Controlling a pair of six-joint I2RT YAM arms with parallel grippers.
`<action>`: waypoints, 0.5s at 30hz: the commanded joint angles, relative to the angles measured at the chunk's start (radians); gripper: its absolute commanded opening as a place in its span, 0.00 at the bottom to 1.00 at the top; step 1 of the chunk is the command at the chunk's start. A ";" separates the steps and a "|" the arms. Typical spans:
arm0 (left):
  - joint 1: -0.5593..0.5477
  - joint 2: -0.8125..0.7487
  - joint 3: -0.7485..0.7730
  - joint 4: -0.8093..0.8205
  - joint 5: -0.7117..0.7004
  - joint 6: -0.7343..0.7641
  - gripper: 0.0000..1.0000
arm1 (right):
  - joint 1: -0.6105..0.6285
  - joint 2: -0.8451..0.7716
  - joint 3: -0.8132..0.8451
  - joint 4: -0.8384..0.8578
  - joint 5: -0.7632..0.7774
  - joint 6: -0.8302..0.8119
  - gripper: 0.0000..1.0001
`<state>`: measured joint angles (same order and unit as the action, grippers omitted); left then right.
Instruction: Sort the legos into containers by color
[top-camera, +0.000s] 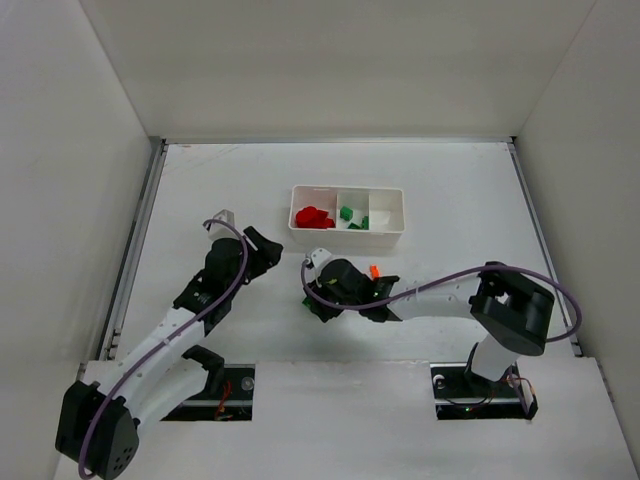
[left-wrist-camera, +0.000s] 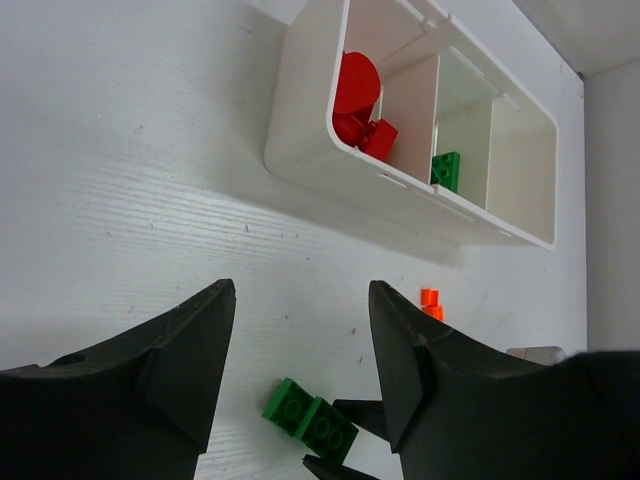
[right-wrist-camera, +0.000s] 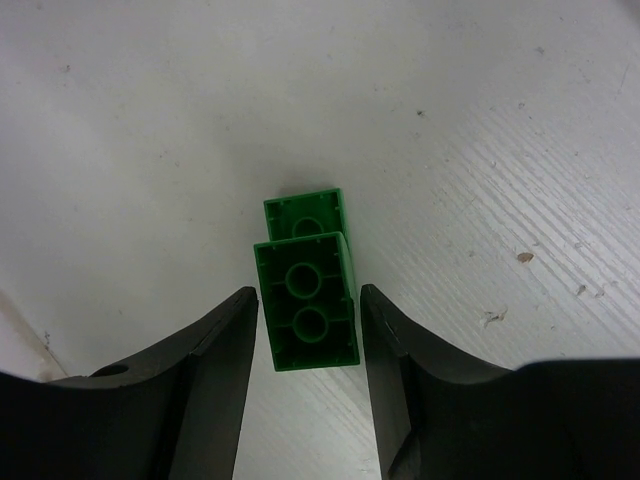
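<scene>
White counter (top-camera: 450, 180): left pincer (left-wrist-camera: 300, 300) hung partly open, empty; right pincer (right-wrist-camera: 308, 295) straddled a green lego (right-wrist-camera: 305, 325) lying on the counter near the tray (top-camera: 346, 237); grip on its sides unconfirmed.

Green studded plastic brick (right-wrist-camera: 306, 300) mostly hidden beneath right gripper (top-camera: 314, 300) in the top view, jaws' contact with it unclear, tiny orange pieces (left-wrist-camera: 431, 303) too small to make out.
</scene>
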<state>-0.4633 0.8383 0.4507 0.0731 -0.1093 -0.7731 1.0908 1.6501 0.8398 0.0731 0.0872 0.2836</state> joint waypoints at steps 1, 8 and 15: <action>0.002 -0.034 -0.017 -0.013 -0.004 -0.015 0.53 | 0.020 0.011 0.044 -0.004 0.032 -0.020 0.52; -0.011 -0.044 -0.021 -0.015 -0.001 -0.026 0.53 | 0.027 -0.006 0.042 -0.007 0.063 -0.021 0.32; -0.034 -0.021 0.000 0.005 0.037 -0.055 0.52 | -0.067 -0.136 -0.036 0.082 0.014 0.078 0.25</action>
<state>-0.4847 0.8154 0.4385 0.0620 -0.0933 -0.7918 1.0813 1.6096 0.8253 0.0711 0.1177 0.3000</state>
